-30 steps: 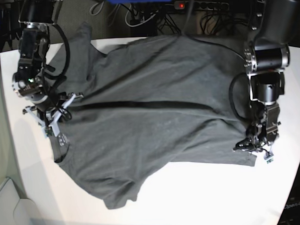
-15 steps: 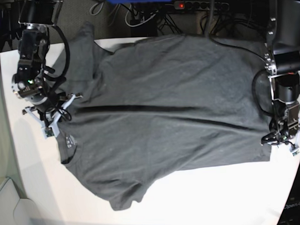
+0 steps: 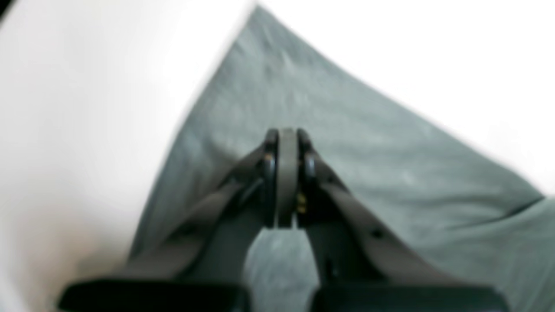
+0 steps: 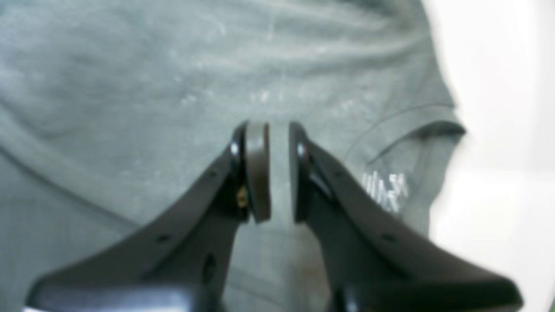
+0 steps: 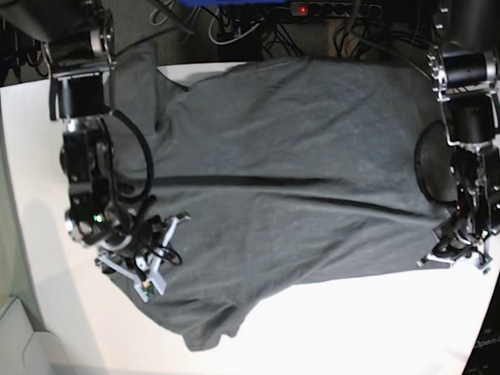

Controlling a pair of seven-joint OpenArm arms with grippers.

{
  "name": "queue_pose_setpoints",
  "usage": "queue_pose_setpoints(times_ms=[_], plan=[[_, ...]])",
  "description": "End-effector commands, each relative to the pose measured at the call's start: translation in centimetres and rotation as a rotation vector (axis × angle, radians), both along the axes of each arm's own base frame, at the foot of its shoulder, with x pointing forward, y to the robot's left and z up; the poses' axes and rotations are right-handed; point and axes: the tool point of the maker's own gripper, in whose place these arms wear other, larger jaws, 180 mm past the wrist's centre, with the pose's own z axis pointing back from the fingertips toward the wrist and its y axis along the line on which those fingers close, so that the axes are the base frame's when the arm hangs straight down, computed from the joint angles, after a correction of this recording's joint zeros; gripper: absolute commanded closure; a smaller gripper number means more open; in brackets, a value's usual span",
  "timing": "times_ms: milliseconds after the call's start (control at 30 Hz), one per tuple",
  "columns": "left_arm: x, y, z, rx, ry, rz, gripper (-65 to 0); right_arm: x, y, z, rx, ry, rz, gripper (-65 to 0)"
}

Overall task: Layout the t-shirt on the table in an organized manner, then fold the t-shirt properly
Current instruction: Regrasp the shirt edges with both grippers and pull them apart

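Observation:
The dark grey t-shirt lies spread over the white table. Its collar end points to the view's left and its hem to the right. My left gripper is at the near hem corner, shut and empty above the t-shirt. In the wrist view its jaws stand pressed together over that corner. My right gripper hovers over the shirt beside the collar. Its jaws stand a narrow gap apart, and grey fabric shows below through the empty gap. The neck label lies just left of it.
One sleeve hangs over the table's far edge. A power strip and cables lie beyond that edge. The left gripper is close to the table's right edge. White tabletop shows past the collar.
The left gripper drew the hem corner to the right, which pulled the shirt flatter. The right arm swung from the collar edge toward the near side and further over the shirt.

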Motion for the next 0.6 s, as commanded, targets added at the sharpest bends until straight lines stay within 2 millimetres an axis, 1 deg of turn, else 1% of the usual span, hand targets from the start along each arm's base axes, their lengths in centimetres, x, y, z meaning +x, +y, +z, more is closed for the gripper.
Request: queue_pose_setpoints(times_ms=[0,67,100,133,200,267,333,400,433,500,567], plan=[[0.8,0.6,2.2,0.021,-0.053,-0.001,-0.1,2.4,-0.5,1.9,0.002,-0.045,-0.012,-6.9],[-0.6,-0.3,1.4,-0.003,-0.025,-0.024,-0.1,4.4,-0.2,1.7,0.016,-0.030,-0.008,-6.9],[-1.5,-0.3,0.9,-0.011,-0.009,-0.027,-0.1,5.3,0.0,1.6,0.027,-0.032,-0.004,-6.9],[-2.3,-0.2,0.6,-0.018,-0.001,-0.022,-0.1,6.0,0.1,1.7,0.034,-0.039,-0.002,-6.9],[-4.1,0.7,0.1,-0.030,0.004,0.010,-0.1,7.4,0.6,1.5,0.052,-0.038,0.004,-6.9],[-6.0,1.4,-0.1,-0.041,0.011,0.032,-0.1,8.3,0.5,0.9,0.068,-0.025,-0.002,-6.9],[-8.2,1.9,-0.7,-0.048,0.036,0.051,-0.1,8.6,1.1,-0.1,0.099,-0.005,-0.009,-6.9],[-10.1,2.6,-1.0,-0.045,0.049,0.070,-0.1,8.6,1.1,-1.1,0.121,0.007,-0.021,-6.9],[-10.9,2.8,-0.9,-0.039,0.046,0.075,-0.1,8.5,1.1,-1.6,0.132,0.008,-0.027,-6.9],[-12.7,2.9,-1.1,-0.030,0.050,0.082,-0.1,8.2,1.0,-2.5,0.147,0.016,-0.036,-6.9],[-14.2,3.5,-0.7,-0.015,0.039,0.101,-0.1,8.0,0.8,-3.1,0.151,0.021,-0.046,-6.9]])
